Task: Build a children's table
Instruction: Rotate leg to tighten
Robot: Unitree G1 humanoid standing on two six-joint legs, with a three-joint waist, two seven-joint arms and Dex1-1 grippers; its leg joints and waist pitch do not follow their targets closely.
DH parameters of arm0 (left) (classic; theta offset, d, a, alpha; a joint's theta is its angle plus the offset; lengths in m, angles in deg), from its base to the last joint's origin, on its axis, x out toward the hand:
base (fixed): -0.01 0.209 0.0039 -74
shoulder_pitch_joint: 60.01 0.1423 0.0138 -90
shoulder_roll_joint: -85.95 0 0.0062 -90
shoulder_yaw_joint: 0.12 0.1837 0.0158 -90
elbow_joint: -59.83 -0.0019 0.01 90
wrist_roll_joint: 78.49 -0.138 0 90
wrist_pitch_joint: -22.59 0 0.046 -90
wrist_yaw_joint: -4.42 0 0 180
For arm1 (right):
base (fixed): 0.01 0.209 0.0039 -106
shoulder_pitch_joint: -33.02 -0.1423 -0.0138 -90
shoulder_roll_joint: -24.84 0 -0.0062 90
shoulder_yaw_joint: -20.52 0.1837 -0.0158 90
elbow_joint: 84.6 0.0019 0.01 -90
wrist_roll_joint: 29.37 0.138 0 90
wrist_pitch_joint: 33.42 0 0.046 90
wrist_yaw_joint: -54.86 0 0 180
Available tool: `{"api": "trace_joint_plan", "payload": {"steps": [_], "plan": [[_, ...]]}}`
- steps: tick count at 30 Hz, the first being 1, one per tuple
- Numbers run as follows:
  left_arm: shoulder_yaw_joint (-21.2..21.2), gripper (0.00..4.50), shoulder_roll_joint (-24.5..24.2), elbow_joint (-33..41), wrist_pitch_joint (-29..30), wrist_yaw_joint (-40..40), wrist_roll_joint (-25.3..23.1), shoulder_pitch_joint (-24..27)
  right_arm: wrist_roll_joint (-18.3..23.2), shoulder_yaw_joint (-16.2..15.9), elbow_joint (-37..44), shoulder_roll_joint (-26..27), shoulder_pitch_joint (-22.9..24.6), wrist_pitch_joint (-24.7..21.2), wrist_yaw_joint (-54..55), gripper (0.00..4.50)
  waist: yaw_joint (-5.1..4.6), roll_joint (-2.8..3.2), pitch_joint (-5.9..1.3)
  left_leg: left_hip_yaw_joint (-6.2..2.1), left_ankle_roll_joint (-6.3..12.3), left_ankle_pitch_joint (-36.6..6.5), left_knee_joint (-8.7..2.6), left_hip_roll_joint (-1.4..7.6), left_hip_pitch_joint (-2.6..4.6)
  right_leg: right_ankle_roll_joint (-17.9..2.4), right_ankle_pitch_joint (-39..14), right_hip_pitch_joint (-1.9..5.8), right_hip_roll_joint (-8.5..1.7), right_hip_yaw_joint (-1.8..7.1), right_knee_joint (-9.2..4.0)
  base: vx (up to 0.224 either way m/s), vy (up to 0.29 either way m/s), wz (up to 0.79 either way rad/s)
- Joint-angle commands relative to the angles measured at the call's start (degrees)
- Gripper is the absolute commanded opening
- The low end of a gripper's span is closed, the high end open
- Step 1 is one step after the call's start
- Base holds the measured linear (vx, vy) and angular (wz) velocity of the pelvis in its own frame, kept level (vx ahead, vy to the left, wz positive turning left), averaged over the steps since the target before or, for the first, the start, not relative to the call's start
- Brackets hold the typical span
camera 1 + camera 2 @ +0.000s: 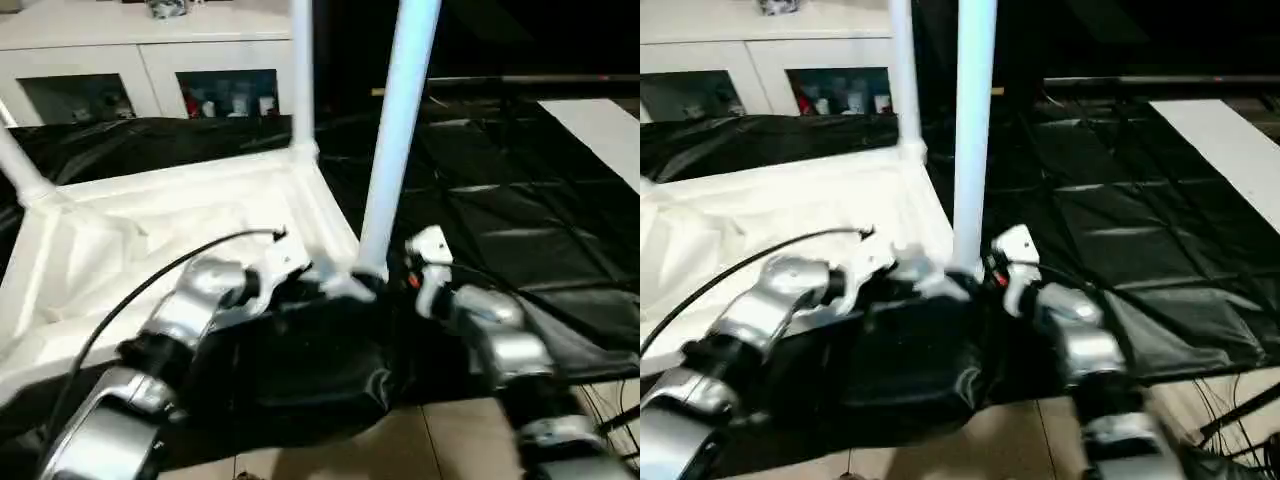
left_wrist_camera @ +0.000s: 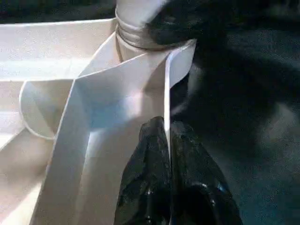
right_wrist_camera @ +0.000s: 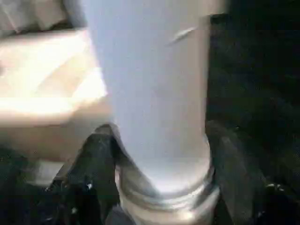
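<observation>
Two upright legs, near leg (image 1: 398, 140) and far leg (image 1: 301, 70), cut off by top edge; upper ends unseen. Third leg (image 1: 22, 172) cut off at left edge. Tabletop (image 1: 150, 215) near edge hidden behind left forearm (image 1: 190, 310) and black cloth (image 1: 300, 370). Near leg's seat in corner socket partly hidden by claws. Items behind cabinet (image 1: 150, 60) glass doors too small and blurred to be identified. Right wrist view blurred: right claw (image 3: 159, 168) fingers dark at both sides of leg base, contact not discernible.
</observation>
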Motion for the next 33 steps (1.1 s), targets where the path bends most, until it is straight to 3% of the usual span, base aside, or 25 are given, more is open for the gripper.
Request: {"api": "trace_joint_plan", "payload": {"steps": [1,2,5,8,13,14,16,22,25,26,27,30,33], "plan": [[0.9,0.0,3.5,-1.2,0.1,-3.6,0.1,-0.9,-0.9,0.0,-3.0,2.3,-2.0,-1.3,9.0,2.64,0.11,-0.31,-3.51,-1.44,-0.97,-17.0,-4.55,1.9,1.23,-12.6,-13.9,2.22,-2.91,1.72,-4.28,0.0,0.0,0.0],[0.7,0.0,4.8,-2.5,0.8,-6.3,-0.3,-1.7,-1.3,0.4,-4.8,4.0,-2.7,-0.8,13.3,2.64,0.1,0.19,-3.58,-1.25,-0.96,-16.9,-4.37,1.84,1.5,-12.9,-12.5,1.93,-2.77,1.75,-4.38,0.0,0.0,0.0],[0.3,0.0,7.3,-6.1,0.9,-12.6,-1.9,-3.6,-4.3,-0.8,-7.2,7.9,-4.0,0.8,19.1,2.46,0.25,-0.07,-3.52,-1.2,-0.4,-16.6,-4.37,1.66,1.35,-12.5,-12.1,2.14,-2.83,1.76,-4.53,0.0,0.0,0.0],[0.7,0.0,7.4,-6.8,0.1,-13.5,-2.8,-3.8,-5.7,-2.4,-7.2,9.6,-4.1,1.9,18.5,2.46,0.48,-0.19,-3.54,-1.19,1.05,-15.6,-4.36,1.61,1.02,-12.1,-11.2,2.44,-2.81,1.71,-4.5,0.0,0.0,0.0],[0.7,0.0,7.0,-7.1,-1.4,-11.8,-2.9,-3.6,-3.4,-2.1,-5.6,10.8,-3.8,1.9,14.0,2.46,0.48,-0.13,-3.46,-1.26,1.37,-16.6,-4.51,1.77,1.1,-11.8,-12.8,2.43,-2.87,1.71,-4.66,0.0,0.0,0.0],[0.6,0.0,6.6,-7.0,-1.7,-11.3,-2.8,-3.4,-3.4,-3.2,-4.7,10.4,-3.4,2.7,12.9,3.02,0.45,-0.11,-3.51,-1.27,1.29,-16.5,-4.53,1.8,1.07,-11.9,-12.2,2.42,-2.82,1.71,-4.57,0.0,0.0,0.0],[0.7,0.0,6.6,-7.0,-1.8,-11.0,-2.8,-3.4,-3.6,-3.5,-4.4,10.3,-3.2,3.1,12.8,3.16,0.42,-0.13,-3.52,-1.24,1.42,-16.2,-4.51,1.77,1.01,-12.1,-11.3,2.48,-2.81,1.7,-4.49,0.0,0.0,0.0],[0.1,0.0,5.2,-6.1,-3.2,-8.9,-2.1,-2.6,-4.8,-5.2,-0.6,7.6,-1.9,2.8,9.4,3.64,-0.09,-0.2,-3.31,-1.38,1.18,-18.5,-4.75,1.78,0.92,-11.2,-15.3,2.46,-2.85,1.66,-4.92,0.0,0.0,0.0],[-0.3,0.0,3.2,-3.0,-4.4,-4.0,-0.4,-0.4,-7.2,-7.7,1.6,1.4,-1.0,1.8,2.5,3.64,-0.12,-0.19,-3.34,-1.4,1.0,-18.5,-4.72,1.83,1.04,-11.4,-15.7,2.45,-2.83,1.65,-4.99,0.0,0.0,0.0],[-0.3,0.0,2.0,-1.2,-4.8,-1.4,0.4,0.8,-8.5,-9.1,2.4,-1.8,-0.7,1.9,-1.1,3.64,-0.11,-0.35,-3.44,-1.36,1.61,-17.4,-4.55,1.89,0.73,-11.7,-13.5,2.76,-2.79,1.65,-4.69,0.0,0.0,0.0],[-0.1,0.0,0.8,0.7,-5.3,1.5,1.3,2.0,-8.8,-9.8,3.1,-4.6,-0.4,1.9,-5.1,3.64,-0.07,-0.61,-3.49,-1.25,1.96,-17.1,-4.42,1.91,0.87,-12.0,-12.8,2.65,-2.78,1.68,-4.68,0.0,0.0,0.0],[0.1,0.0,-0.7,3.5,-5.6,5.6,2.8,3.8,-7.3,-9.7,4.7,-7.2,0.1,1.6,-10.3,3.64,0.32,-0.54,-3.65,-0.94,3.96,-13.9,-3.94,1.89,0.82,-13.6,-9.1,2.65,-2.9,1.82,-4.29,0.0,0.0,0.0],[0.7,0.0,-2.1,5.7,-5.2,8.4,3.3,5.2,-5.0,-10.0,6.7,-9.6,0.8,1.1,-16.8,3.64,0.97,-0.4,-3.67,-0.93,4.73,-12.6,-3.95,2.21,0.89,-14.4,-7.6,2.76,-2.78,1.63,-3.92,0.0,0.0,0.0]]}}
